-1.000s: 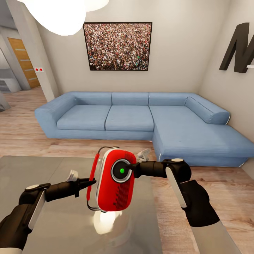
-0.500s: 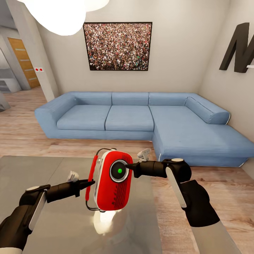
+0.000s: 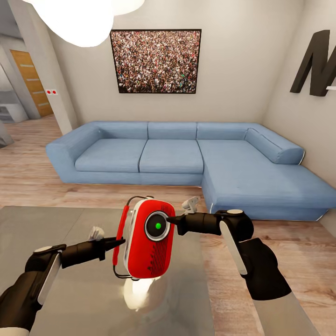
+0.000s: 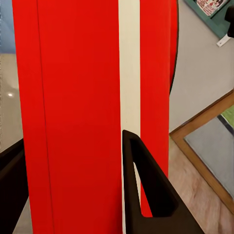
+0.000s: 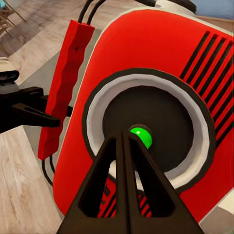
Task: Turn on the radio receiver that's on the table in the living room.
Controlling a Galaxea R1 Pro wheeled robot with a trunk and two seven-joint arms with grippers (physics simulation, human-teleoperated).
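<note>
Right gripper [image 3: 169, 219] is pinched fully closed, both fingers pressed together into one point, and that point sits right on the round dial [image 3: 157, 226] of the radio receiver [image 3: 148, 240]. In the right wrist view the joined fingertips [image 5: 126, 139] end just beside the green light [image 5: 141, 136] glowing at the dial's center, touching or almost touching the dark disc around it.

Left gripper [image 3: 120, 241] comes in from the other side and has the radio by its edge. In the left wrist view you can see one dark finger [image 4: 146, 185] lying against the white strip between the red parts and the other finger [image 4: 10, 183] on the far side of the red body, so it's clamped around the radio's side, near the red handle bar [image 3: 122, 227] with its thin black wire loop.

Radio itself is held upright and a bit tilted, red front toward the camera, lifted above the glossy grey table [image 3: 56, 289]. The lamp's pale reflection [image 3: 138, 293] shows on the tabletop right below, and the radio looks apart from the surface, not resting on it. Black speaker slits run across the lower front.

Behind all that: blue L-shaped sofa [image 3: 186, 161] on the wood floor [image 3: 28, 177], framed crowd picture [image 3: 156, 54] on the beige wall, and a big dark letter [image 3: 315, 63] on the right wall. No containers anywhere that I can make out.
</note>
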